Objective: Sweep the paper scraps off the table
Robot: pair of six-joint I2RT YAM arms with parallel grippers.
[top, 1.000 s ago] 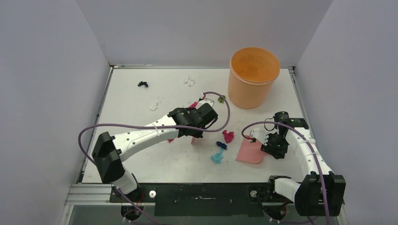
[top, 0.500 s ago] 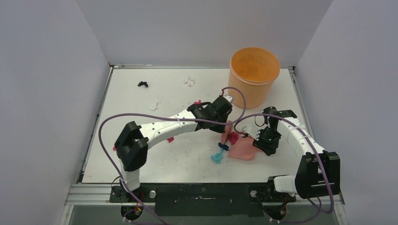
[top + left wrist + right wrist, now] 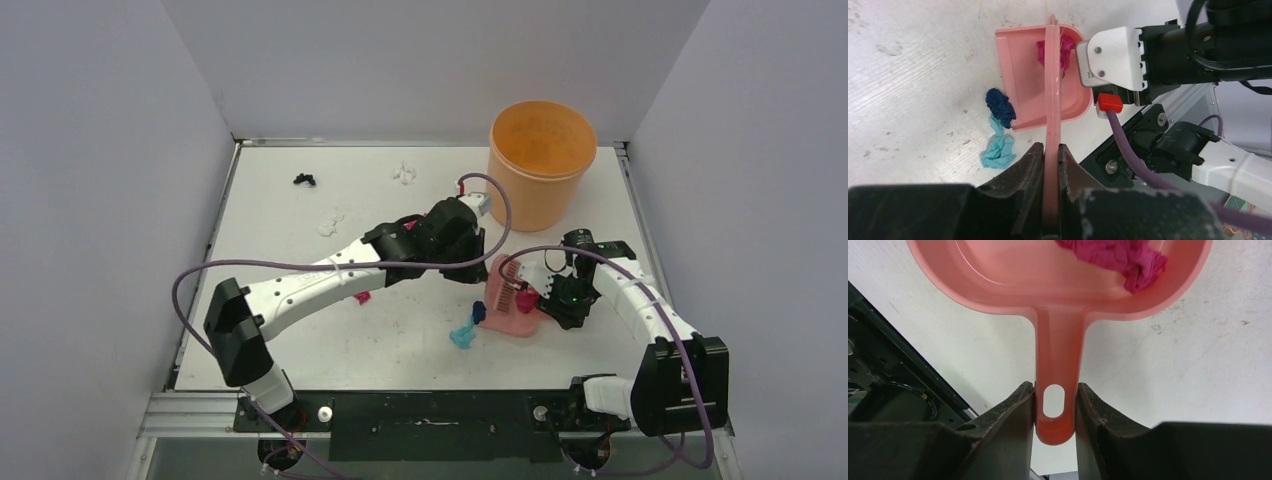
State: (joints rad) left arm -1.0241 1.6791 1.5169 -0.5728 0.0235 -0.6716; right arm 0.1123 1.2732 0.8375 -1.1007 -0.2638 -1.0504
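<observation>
**Top external**
- Table point(image 3: 300, 330): white work surface with faint scuffs.
- Orange bucket point(image 3: 540, 165): upright at the far right of the table.
- Dustpan point(image 3: 510, 322): pink, on the table right of centre towards the near edge. Its handle is at the right gripper point(image 3: 550, 302).
- Brush point(image 3: 497, 285): pink, over the dustpan, held by the left gripper point(image 3: 483, 270).
- Magenta scrap point(image 3: 524, 299): inside the dustpan.
- Dark blue scrap point(image 3: 478, 312): on the table at the dustpan's left edge.
- Light blue scrap point(image 3: 463, 334): just beside the dark blue scrap, nearer the front.
- Black scrap point(image 3: 304, 180), white scraps point(image 3: 404, 174): on the far part of the table, well apart from the dustpan.

**Left wrist**
- Left gripper: fingers point(image 3: 1030, 160) clamped tight on the thin brush handle.
- Brush: runs across the dustpan, its far end at the magenta scrap.
- Dark blue scrap: just outside the pan's edge, with the light blue scrap touching it.

**Right wrist**
- Right gripper: fingers point(image 3: 1015, 407) pressed against both sides of the dustpan handle.
- Magenta scrap: lying in the pan by its wall.
</observation>
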